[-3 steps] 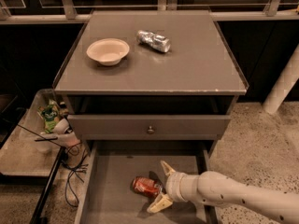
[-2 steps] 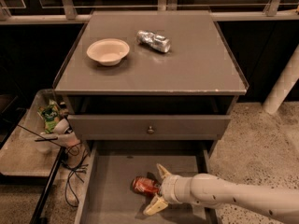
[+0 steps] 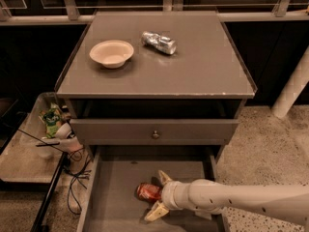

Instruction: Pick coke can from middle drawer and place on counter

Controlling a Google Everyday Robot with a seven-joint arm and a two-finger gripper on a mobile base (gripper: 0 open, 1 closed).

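Observation:
The coke can (image 3: 147,192) lies on its side on the bare floor of the open middle drawer (image 3: 113,197), low in the camera view. My gripper (image 3: 158,195) reaches in from the right on a white arm, its two cream fingers spread open, one above and one below the can's right end. The fingers straddle the can without closing on it. The counter (image 3: 193,69) is the grey cabinet top above.
A cream bowl (image 3: 111,53) and a shiny silver can (image 3: 158,42) sit on the counter. A closed drawer front with a round knob (image 3: 155,135) sits above the open drawer. A side cart with clutter (image 3: 53,127) and cables stands at the left. A white post (image 3: 292,88) stands at the right.
My gripper has moved left toward the coke can, so its open fingers now sit around the can's right end. The can has not moved.

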